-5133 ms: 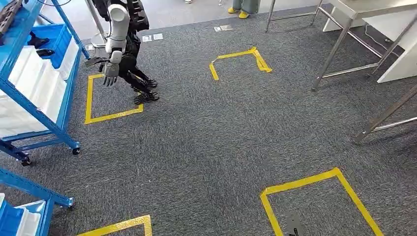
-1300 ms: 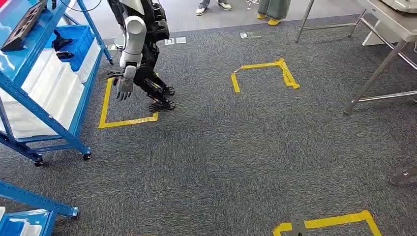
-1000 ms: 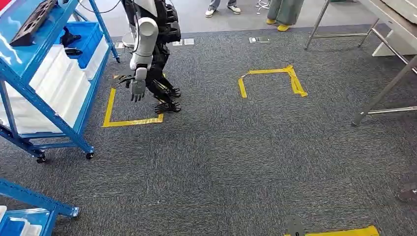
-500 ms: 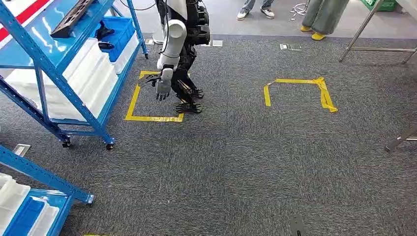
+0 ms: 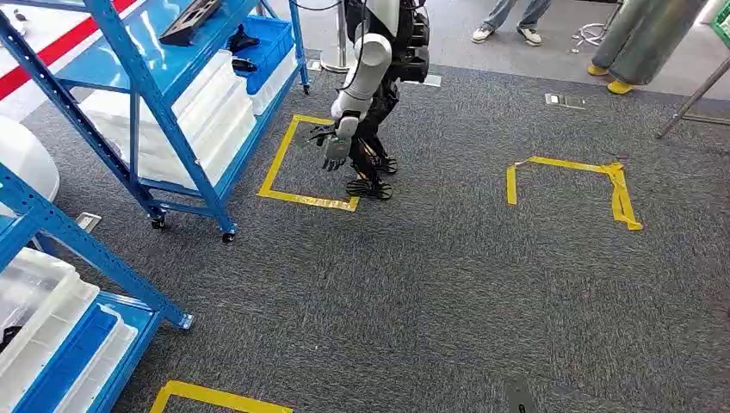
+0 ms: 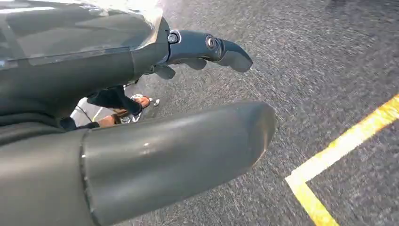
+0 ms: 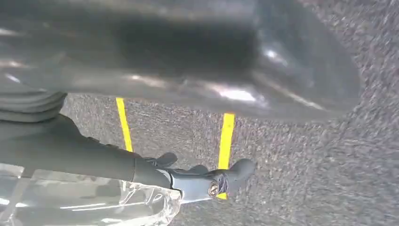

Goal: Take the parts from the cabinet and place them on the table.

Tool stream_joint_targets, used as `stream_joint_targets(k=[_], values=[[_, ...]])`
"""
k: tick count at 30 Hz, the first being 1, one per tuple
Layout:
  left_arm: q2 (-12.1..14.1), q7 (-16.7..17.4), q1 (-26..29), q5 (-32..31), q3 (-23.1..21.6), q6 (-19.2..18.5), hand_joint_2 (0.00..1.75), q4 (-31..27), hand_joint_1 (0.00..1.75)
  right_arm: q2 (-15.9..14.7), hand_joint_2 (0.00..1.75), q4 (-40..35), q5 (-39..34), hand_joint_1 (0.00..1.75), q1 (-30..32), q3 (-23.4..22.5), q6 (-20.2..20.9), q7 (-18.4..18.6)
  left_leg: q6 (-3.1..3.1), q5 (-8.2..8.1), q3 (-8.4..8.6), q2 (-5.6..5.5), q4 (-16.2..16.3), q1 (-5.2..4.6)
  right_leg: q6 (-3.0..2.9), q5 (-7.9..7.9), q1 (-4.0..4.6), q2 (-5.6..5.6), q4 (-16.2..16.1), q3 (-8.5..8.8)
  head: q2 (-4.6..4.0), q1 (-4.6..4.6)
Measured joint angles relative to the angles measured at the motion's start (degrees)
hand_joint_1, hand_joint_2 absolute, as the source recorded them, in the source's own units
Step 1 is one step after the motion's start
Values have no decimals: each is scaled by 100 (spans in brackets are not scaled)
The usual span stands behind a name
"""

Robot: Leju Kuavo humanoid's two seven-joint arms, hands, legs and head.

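A blue shelf cabinet [image 5: 163, 129] stands at the left in the head view. A flat black part [image 5: 191, 17] lies on its upper shelf, and another black part [image 5: 244, 40] sits in a blue bin [image 5: 267, 43] behind it. White bins [image 5: 185, 116] fill the lower shelf. My left hand [image 6: 188, 103] hangs over the grey carpet with thumb and fingers [image 6: 207, 47] apart and nothing between them. My right hand [image 7: 202, 136] also hangs over the carpet, its fingers [image 7: 207, 181] stretched out and empty.
Another humanoid robot [image 5: 370, 86] stands beside the cabinet on a yellow tape square [image 5: 301, 172]. A second blue rack [image 5: 60, 249] with bins is at the near left. People's legs [image 5: 641, 43] are at the back right, near a metal table leg [image 5: 693, 107]. More tape marks [image 5: 572, 181] lie on the carpet.
The camera has turned left, so the whole scene slid right. The cabinet and the near rack now take more of the picture, and the tables at the right have mostly left it.
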Motion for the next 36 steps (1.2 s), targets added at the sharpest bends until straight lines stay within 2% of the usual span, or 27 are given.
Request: stream_joint_targets(k=[1,2,3,5,6,8,9,10,12,14,15,16,17,18,20,21,23,24,25,26,29,30,31,32,33,35,36], values=[[-4,0,0,-2,0,9,0,0,0,2,0,2,0,0,-8,2,-2,-2,21,7,44,-34,-38,-15,-11,-84,-32,308,171,-29,-2,13],[11,0,-8,-7,0,9,0,0,0,13,0,4,0,0,-5,4,-2,-2,57,18,47,-82,-35,-13,-55,-253,-30,516,528,-203,0,9],[13,0,-24,-9,-4,7,0,0,0,7,0,4,-4,0,8,4,-2,-2,74,11,42,-162,-34,-12,-89,-437,-29,634,985,-446,-2,20],[4,0,-21,-9,-33,7,0,0,0,-15,0,4,-20,0,43,0,-2,13,81,4,46,-353,-31,-22,-86,-649,-20,704,1780,-909,-2,20],[4,0,-16,-9,-37,7,0,0,0,-15,0,4,-15,0,53,0,-2,15,78,2,56,-450,-30,-21,-39,-559,-21,707,1764,-971,-2,20],[4,0,-12,-9,-39,7,0,0,0,-20,0,4,-13,0,45,0,-2,15,60,-11,83,-627,-24,-11,87,-123,-40,743,995,-706,-2,20],[4,0,-13,-11,-42,7,0,0,0,-24,0,4,-13,0,42,0,-2,15,41,-22,103,-710,-22,-5,139,139,-61,871,417,-461,-2,22],[4,0,-12,-26,-50,7,0,0,0,-26,0,4,-17,0,45,0,-4,15,15,-33,96,-780,-17,-6,141,276,-95,1133,15,-314,-2,26],[7,0,-9,-44,-66,15,0,0,0,-22,0,4,-35,0,30,-4,-15,15,-36,-65,82,-887,3,-53,-14,287,-57,1027,-14,-284,-2,17],[7,0,26,-46,-81,35,0,0,0,-13,0,4,-31,0,23,-15,-39,15,-100,-43,67,-972,-37,-19,-93,293,-21,943,-10,-240,-2,18],[18,0,31,-46,-81,55,0,0,0,20,0,4,-24,0,21,-17,-42,13,-120,-58,63,-1022,-9,-17,-135,319,-132,871,-46,-236,-2,17],[7,0,31,-41,-83,81,0,4,0,6,0,0,-7,0,16,-22,-52,9,-144,-140,34,-720,94,-39,-142,315,-93,817,-51,-216,-2,9],[7,0,18,-24,-85,131,0,2,0,20,0,2,4,0,27,-22,-52,-4,-176,-349,-124,-397,421,-36,-241,297,-98,740,-52,-203,-2,-37],[9,0,-7,-13,-85,173,0,2,0,22,0,2,11,0,52,-22,-52,-7,-211,-601,-383,-226,923,-15,-262,282,-77,653,-52,-193,-2,-37],[7,0,-6,2,-85,276,0,4,0,20,0,2,44,0,68,-24,-52,-9,-253,-878,-821,-135,1720,14,-292,259,-54,479,-51,-191,-2,-37],[-4,0,0,11,-85,330,0,4,0,18,0,2,70,0,63,-24,-52,-13,-263,-824,-884,-122,1793,30,-298,251,-52,402,-51,-186,-2,-39],[-11,0,15,53,-79,429,0,4,0,22,0,2,103,0,54,-24,-52,-15,-259,-407,-595,-65,1173,43,-270,215,-53,266,-51,-147,-2,-39],[-11,0,10,57,-79,465,0,2,0,29,0,2,103,0,53,-24,-52,-15,-229,-131,-260,64,554,39,-251,190,-53,182,-51,-110,-2,-39],[-11,0,0,59,-79,479,0,2,0,31,0,2,105,0,51,-24,-52,-15,-178,-9,-15,369,142,11,-222,168,-41,132,-51,-71,-2,-39],[-9,0,-26,61,-79,481,0,4,0,35,0,2,105,0,54,-24,-52,-18,-158,-71,33,516,60,-26,-175,128,27,69,-49,-74,-2,-33],[-20,-7,-17,61,-81,501,0,2,0,37,0,2,105,0,11,-24,-55,-20,-64,-84,-1,274,41,-87,-79,105,-23,-141,-110,43,-2,-37],[-20,-7,-14,61,-81,512,0,2,0,46,0,0,105,0,-5,-24,-55,-20,-16,-32,33,179,-46,-76,-42,94,17,-194,-131,97,-2,-37],[-33,-7,-6,63,-81,513,0,4,0,35,0,0,107,0,-8,-24,-57,-22,-2,28,108,109,-112,-12,-15,43,-14,121,-41,57,-2,-28],[-33,-7,-21,63,-79,520,0,2,0,44,0,2,109,0,-5,-17,-55,-24,35,47,117,40,-134,8,-50,-105,-21,437,202,-54,-2,-28],[-33,-9,-29,66,-81,518,0,2,0,35,0,2,109,0,14,-15,-55,-24,47,53,102,-49,-135,9,-98,-315,-24,603,663,-272,-2,-17],[-50,-11,-34,66,-81,518,0,2,0,13,0,2,105,0,56,-17,-55,-22,49,48,95,-265,-131,6,-116,-609,-17,681,1546,-745,-2,-18],[-52,-11,-27,66,-81,518,0,2,0,11,0,2,105,0,59,-20,-55,-22,48,47,101,-358,-129,6,-83,-592,-17,693,1682,-859,-2,-18]])
